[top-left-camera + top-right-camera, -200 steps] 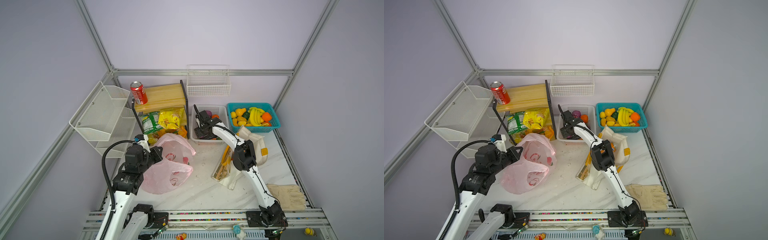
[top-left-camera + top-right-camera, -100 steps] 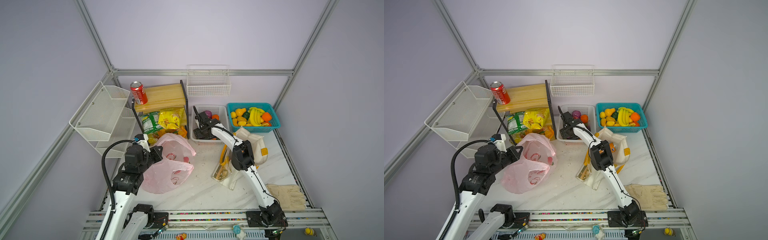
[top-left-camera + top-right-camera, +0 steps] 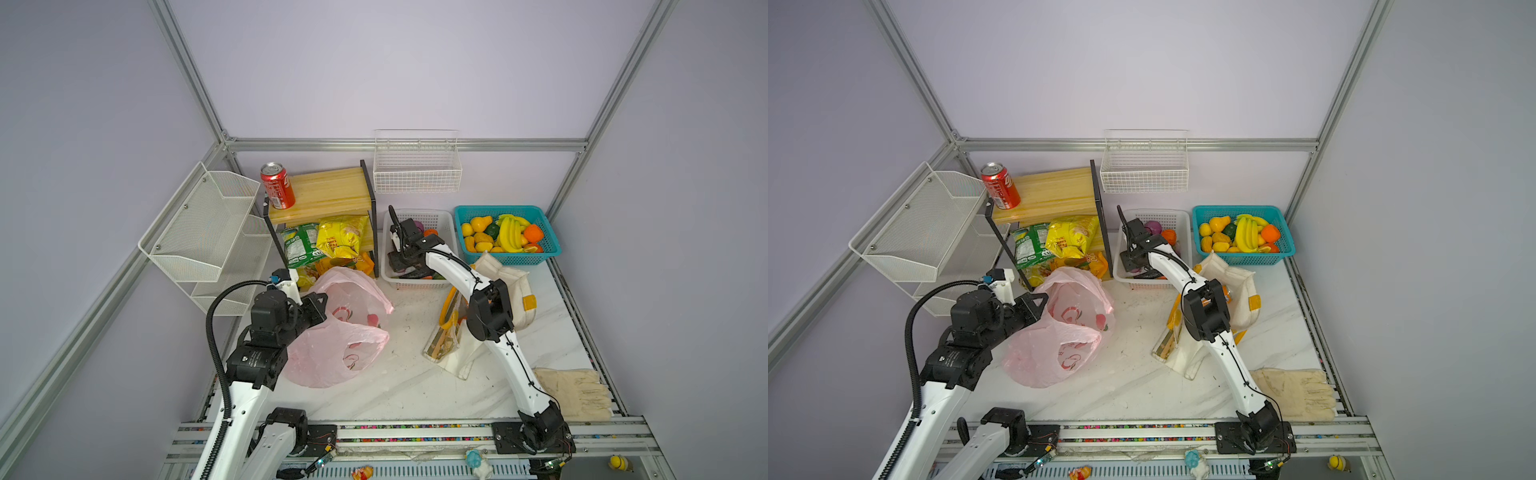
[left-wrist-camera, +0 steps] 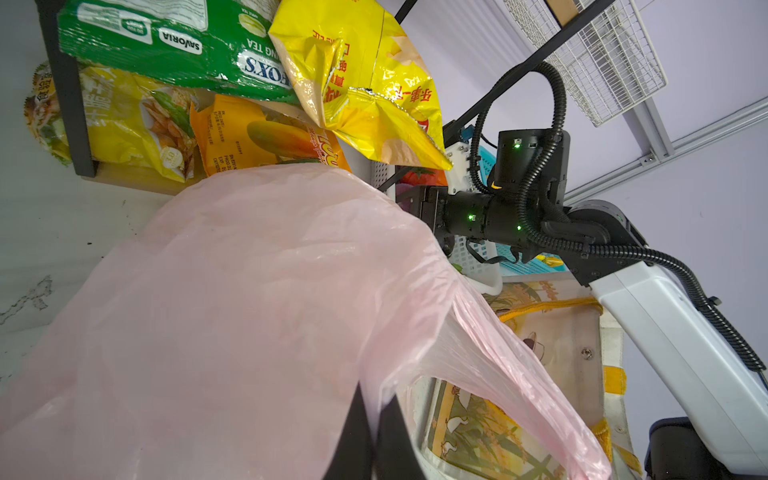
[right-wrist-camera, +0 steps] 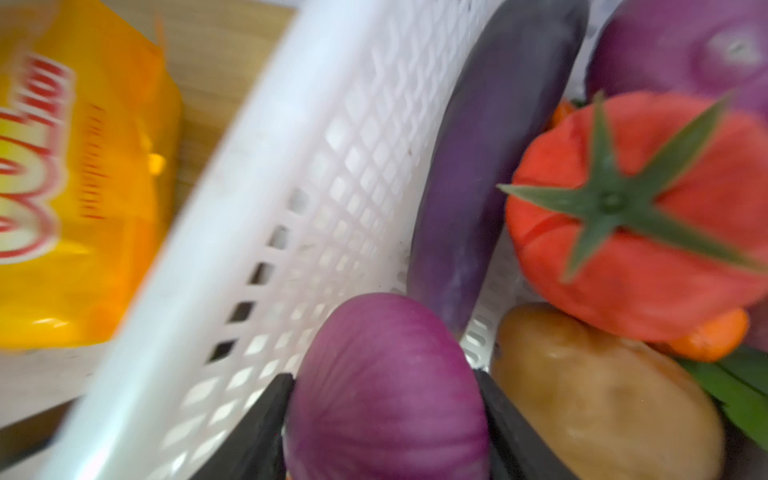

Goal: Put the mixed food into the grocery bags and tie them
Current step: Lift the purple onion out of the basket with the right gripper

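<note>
Pinching the filmy pink bag, left hand is clamped; right hand clasps a smooth round onion.

Both arms I am driving share one build. The left arm and right arm have white link shells joined by black cylindrical joint housings. A black corrugated conduit loops along the left arm. A thin black cable runs down the right arm. I see small green status lights on the right wrist housing. The fingers are flat matte-black blades. Each base block is black.
</note>
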You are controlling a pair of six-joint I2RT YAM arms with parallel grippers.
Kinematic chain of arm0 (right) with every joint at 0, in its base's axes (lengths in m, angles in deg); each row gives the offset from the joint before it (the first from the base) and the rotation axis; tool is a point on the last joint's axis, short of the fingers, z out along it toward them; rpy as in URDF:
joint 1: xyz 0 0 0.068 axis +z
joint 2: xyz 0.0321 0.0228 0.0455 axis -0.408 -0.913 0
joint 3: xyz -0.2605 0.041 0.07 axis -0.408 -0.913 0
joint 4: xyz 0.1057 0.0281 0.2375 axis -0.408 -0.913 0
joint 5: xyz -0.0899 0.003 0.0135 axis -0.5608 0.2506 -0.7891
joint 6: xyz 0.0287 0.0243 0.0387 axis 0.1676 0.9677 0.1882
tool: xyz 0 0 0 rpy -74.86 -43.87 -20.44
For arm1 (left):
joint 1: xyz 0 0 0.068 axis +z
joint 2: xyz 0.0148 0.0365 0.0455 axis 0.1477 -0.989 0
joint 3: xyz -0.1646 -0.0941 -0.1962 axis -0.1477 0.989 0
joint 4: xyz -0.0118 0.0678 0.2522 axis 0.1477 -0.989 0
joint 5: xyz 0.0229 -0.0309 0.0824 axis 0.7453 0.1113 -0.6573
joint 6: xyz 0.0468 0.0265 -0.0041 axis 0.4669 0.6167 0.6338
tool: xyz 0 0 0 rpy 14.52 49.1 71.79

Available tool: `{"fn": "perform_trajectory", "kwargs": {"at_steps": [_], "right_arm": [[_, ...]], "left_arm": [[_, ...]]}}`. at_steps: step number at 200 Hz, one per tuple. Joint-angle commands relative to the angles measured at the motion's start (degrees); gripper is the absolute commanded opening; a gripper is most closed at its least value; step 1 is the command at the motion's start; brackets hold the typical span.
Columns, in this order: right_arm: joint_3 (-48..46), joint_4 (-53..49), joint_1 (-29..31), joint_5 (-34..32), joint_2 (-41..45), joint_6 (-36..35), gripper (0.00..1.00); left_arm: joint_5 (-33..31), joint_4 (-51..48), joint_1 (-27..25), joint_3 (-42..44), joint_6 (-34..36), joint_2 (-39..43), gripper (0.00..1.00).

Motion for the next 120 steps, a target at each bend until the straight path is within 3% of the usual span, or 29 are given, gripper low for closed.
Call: {"fn": "perform_trajectory", "kwargs": {"at_steps": [1,24,56,120], "right_arm": [[-2.5,3.8,0.0,1.2,7.8,0.4,0.49],[-8.9,6.7,-0.1,2.4,15.4,1.0,0.48],[-27.4,17.5,0.7,8.2,31.3,6.3,0.46],[-51.9,14.0,5.5,2.0,55.0,9.4,0.46]], "left_arm": [[3.1,4.4,0.3,2.3,-0.9,0.5,0.0],[5.0,6.0,0.3,3.1,-2.8,0.8,0.0],[6.5,7.9,0.3,4.1,-5.8,0.5,0.0],[7.7,11.6,0.3,6.9,-9.9,0.7,0.0]]}}
